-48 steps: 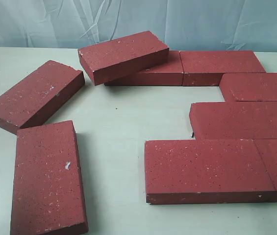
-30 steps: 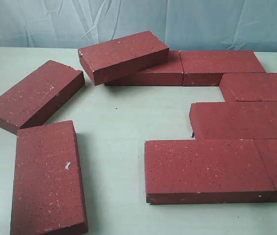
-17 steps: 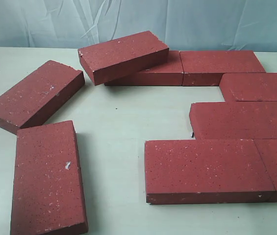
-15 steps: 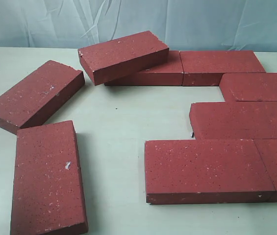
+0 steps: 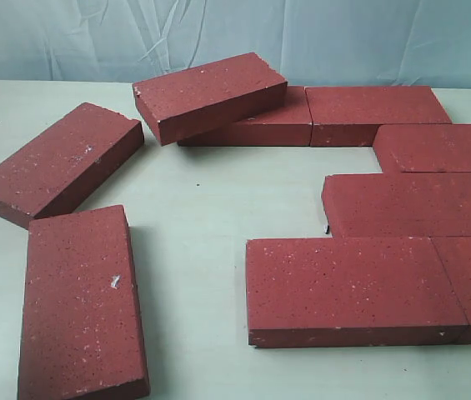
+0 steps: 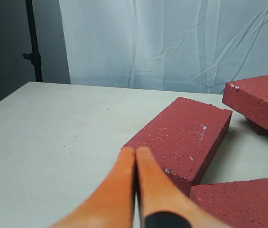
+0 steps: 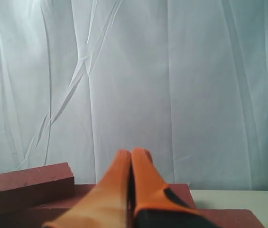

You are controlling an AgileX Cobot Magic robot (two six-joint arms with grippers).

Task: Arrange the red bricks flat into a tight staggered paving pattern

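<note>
Red bricks (image 5: 356,287) lay on the pale table (image 5: 202,208), several flat in rows at right, two loose at left (a tilted brick (image 5: 210,93) leaned on another at the back). Left gripper (image 6: 134,152) and right gripper (image 7: 132,153) were both pressed together, empty.

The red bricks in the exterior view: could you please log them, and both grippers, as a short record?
red bricks: nine in view
tilted brick: leaning on a flat brick at the back
loose bricks: two, apart at left, askew
paved rows: right side, lying flat
left gripper: shut, empty
right gripper: shut, empty
</note>
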